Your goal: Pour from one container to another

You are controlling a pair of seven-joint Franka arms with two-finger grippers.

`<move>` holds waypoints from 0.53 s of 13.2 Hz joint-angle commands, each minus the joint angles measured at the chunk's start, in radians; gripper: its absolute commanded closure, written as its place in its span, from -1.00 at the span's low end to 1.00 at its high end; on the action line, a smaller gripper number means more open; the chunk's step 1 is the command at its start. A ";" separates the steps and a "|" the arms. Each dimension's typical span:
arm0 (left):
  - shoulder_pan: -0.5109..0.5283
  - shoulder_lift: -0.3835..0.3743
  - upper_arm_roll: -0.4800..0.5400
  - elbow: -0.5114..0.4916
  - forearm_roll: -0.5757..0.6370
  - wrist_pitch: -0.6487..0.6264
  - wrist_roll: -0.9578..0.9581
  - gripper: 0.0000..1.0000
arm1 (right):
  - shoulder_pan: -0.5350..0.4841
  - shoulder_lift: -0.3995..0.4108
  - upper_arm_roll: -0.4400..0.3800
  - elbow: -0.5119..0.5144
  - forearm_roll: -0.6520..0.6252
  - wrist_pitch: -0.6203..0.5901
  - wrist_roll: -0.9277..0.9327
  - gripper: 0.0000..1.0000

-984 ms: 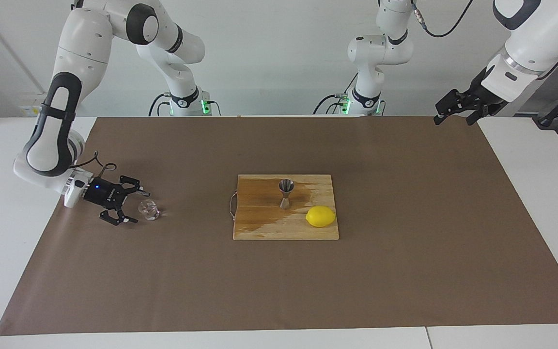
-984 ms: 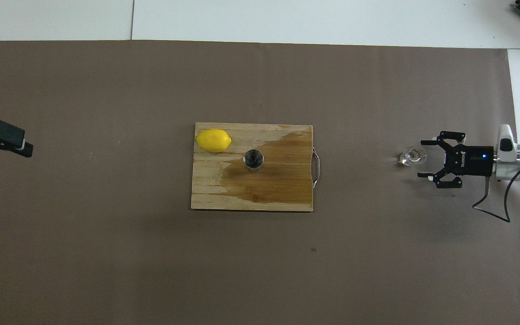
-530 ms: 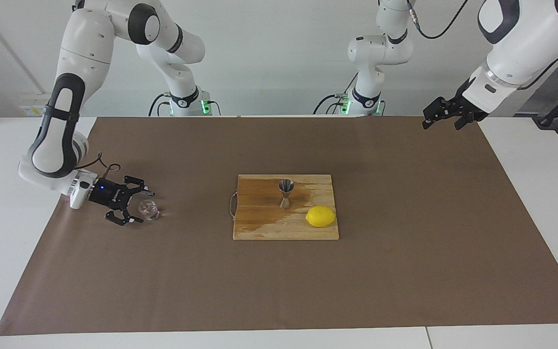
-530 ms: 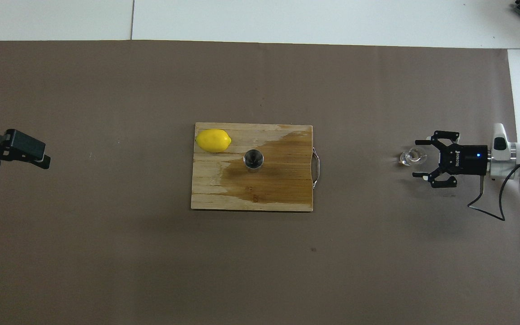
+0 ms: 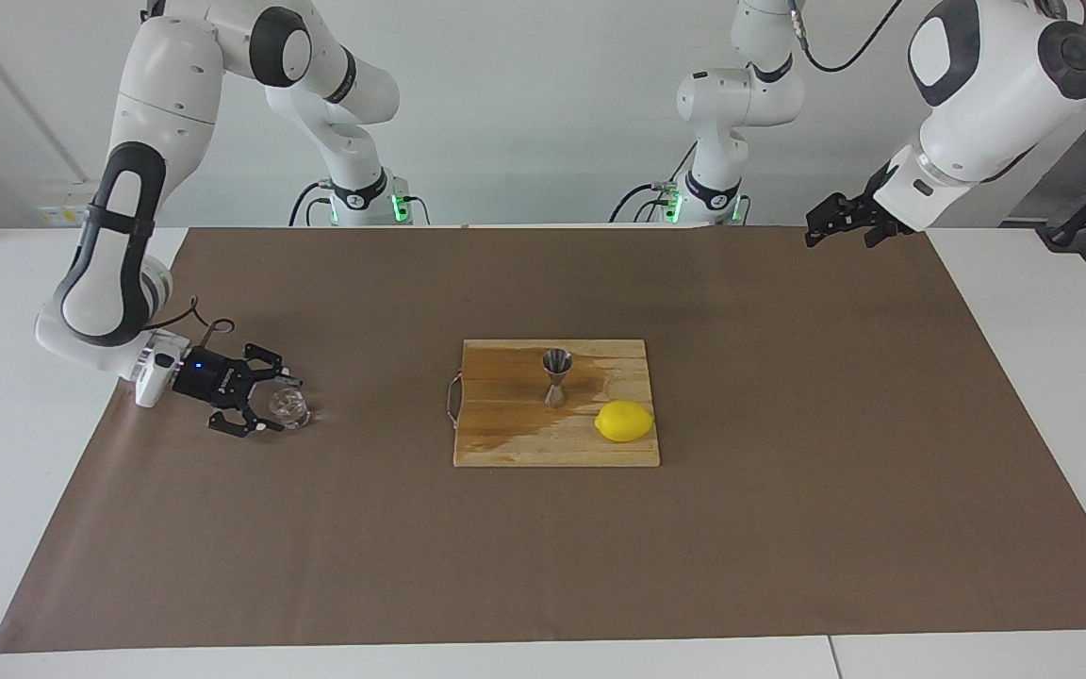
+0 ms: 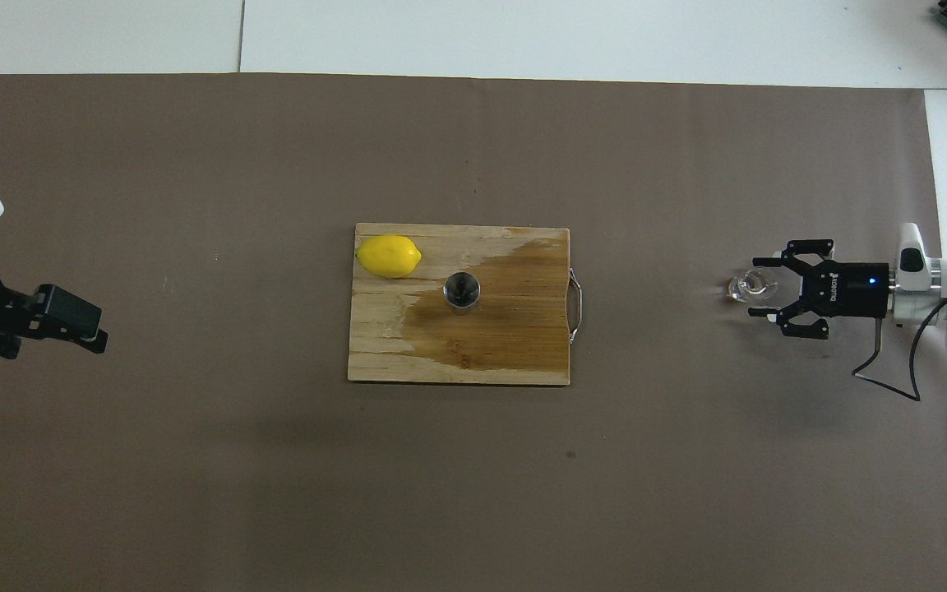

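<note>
- The right gripper (image 5: pixel 265 405) lies low over the brown mat (image 5: pixel 788 528) at the right arm's end of the table, its fingers one on each side of the clear glass cup (image 5: pixel 288 407). Since a second ago they have drawn in toward the cup; whether they already pinch it I cannot tell.
- The cup stands upright on the mat where it stood before, well apart from the cutting board (image 5: pixel 505 443).
- On the board, the steel jigger (image 5: pixel 557 375) stands upright near the middle, unmoved, with a lemon (image 5: pixel 624 421) just beside it, farther from the robots and toward the left arm's end. A dark wet stain covers part of the wood.
- The left gripper (image 5: pixel 843 219) hangs in the air over the mat's edge at the left arm's end, fingers spread; it has swung inward since the earlier frame.
- The mat covers a white table (image 5: pixel 1052 311); a pale wall rises above the arm bases.
</note>
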 commanded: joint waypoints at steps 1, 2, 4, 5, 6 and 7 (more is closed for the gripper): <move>0.004 -0.060 -0.005 -0.113 0.026 0.051 -0.001 -1.00 | -0.002 -0.006 0.002 0.000 0.027 0.010 0.024 -0.46; 0.006 -0.063 -0.004 -0.137 0.028 0.060 -0.001 -1.00 | -0.002 -0.008 0.002 0.000 0.027 0.013 0.035 -0.38; 0.010 -0.066 -0.003 -0.148 0.060 0.085 0.000 -1.00 | 0.001 -0.012 0.002 0.000 0.026 0.020 0.049 -0.11; 0.009 -0.066 -0.002 -0.148 0.068 0.097 0.000 -1.00 | 0.004 -0.017 0.002 0.000 0.024 0.034 0.064 -0.02; 0.009 -0.063 -0.005 -0.136 0.077 0.132 0.003 -1.00 | 0.006 -0.025 0.004 0.001 0.023 0.042 0.081 0.03; 0.007 -0.060 0.010 -0.127 0.081 0.172 0.005 -1.00 | 0.006 -0.029 0.004 0.003 0.018 0.042 0.099 0.14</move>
